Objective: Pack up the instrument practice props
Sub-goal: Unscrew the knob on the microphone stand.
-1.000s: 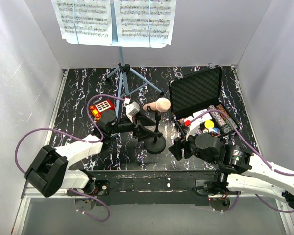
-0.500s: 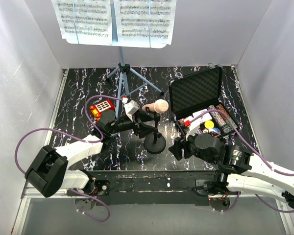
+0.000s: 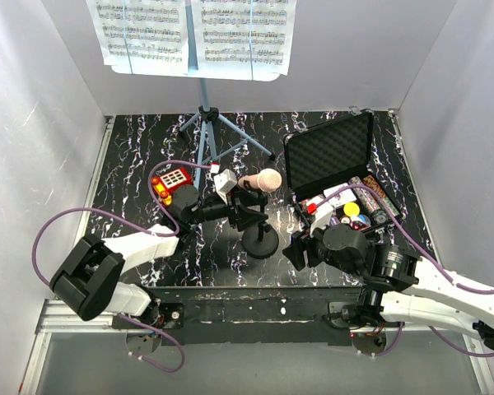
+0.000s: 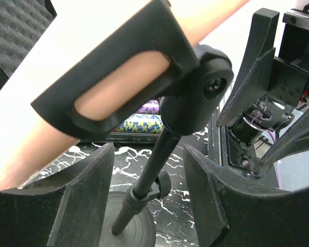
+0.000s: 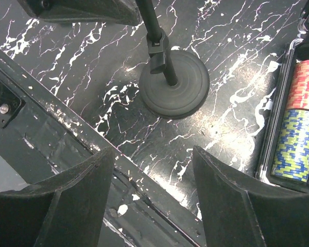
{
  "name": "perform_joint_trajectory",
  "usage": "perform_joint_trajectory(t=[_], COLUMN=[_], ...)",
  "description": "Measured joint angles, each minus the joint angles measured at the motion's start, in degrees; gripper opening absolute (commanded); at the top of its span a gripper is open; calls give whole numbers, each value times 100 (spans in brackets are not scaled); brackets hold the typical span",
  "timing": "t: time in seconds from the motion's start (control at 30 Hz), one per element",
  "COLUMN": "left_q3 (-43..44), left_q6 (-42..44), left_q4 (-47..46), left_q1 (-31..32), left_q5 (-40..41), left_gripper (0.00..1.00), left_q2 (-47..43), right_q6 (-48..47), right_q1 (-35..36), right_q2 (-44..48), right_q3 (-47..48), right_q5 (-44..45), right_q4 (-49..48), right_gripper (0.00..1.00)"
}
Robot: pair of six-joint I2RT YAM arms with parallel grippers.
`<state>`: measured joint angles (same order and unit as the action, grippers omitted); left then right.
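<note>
The small microphone (image 3: 263,180) sat crosswise in a black clip (image 4: 118,77) at the top of a thin black pole (image 4: 154,164). The pole rose from a round base (image 5: 174,85) planted on the black marbled table (image 3: 132,164). I took that round base as my marker for everything else.

The left gripper (image 4: 149,149) hung just above the base, with the pole running up between its fingers (image 4: 72,206). They were spread, one on each side of the pole. I could see a gap on both sides, so nothing was pinched.

The right gripper (image 5: 152,152) hovered near the base, to its right and a little to the front, looking down at it. Its two fingers (image 5: 237,206) stood wide apart with only bare table between them, holding nothing.

Behind the base, toward the back wall, the light-blue music stand (image 3: 204,132) stood on its tripod legs. The white sheet-music pages (image 3: 193,33) were spread across its top. To the right of the base and a little behind it lay the black case (image 3: 329,152), its lid up and showing dark foam. Rows of poker chips (image 5: 298,123) were stacked in its tray. To the left of the base and slightly behind it, a small red gadget (image 3: 170,183) with white buttons lay on the table.
</note>
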<state>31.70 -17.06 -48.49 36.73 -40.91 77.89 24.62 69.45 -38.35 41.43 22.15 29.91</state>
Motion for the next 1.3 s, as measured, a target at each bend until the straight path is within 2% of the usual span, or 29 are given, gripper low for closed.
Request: perform_joint_trajectory(t=[0.37, 0.63, 1.07, 1.23, 1.3], left_q3=[140, 264, 269, 269, 267], left_q6=[-52, 46, 667, 870, 940], left_q4=[-168, -81, 487, 693, 769], left_q1=[66, 105, 214, 295, 326], left_q5=[11, 20, 376, 522, 566], left_gripper=[54, 37, 0, 0, 0], left_q2=[136, 136, -83, -190, -227], right_q6=[48, 52, 205, 291, 354], right_q1=[0, 0, 0, 0, 0], right_q2=[-39, -81, -94, -114, -127], right_q3=[0, 0, 0, 0, -4], right_q5=[0, 0, -35, -125, -149], right_q4=[-4, -7, -68, -175, -195], right_gripper=[70, 70, 69, 69, 72])
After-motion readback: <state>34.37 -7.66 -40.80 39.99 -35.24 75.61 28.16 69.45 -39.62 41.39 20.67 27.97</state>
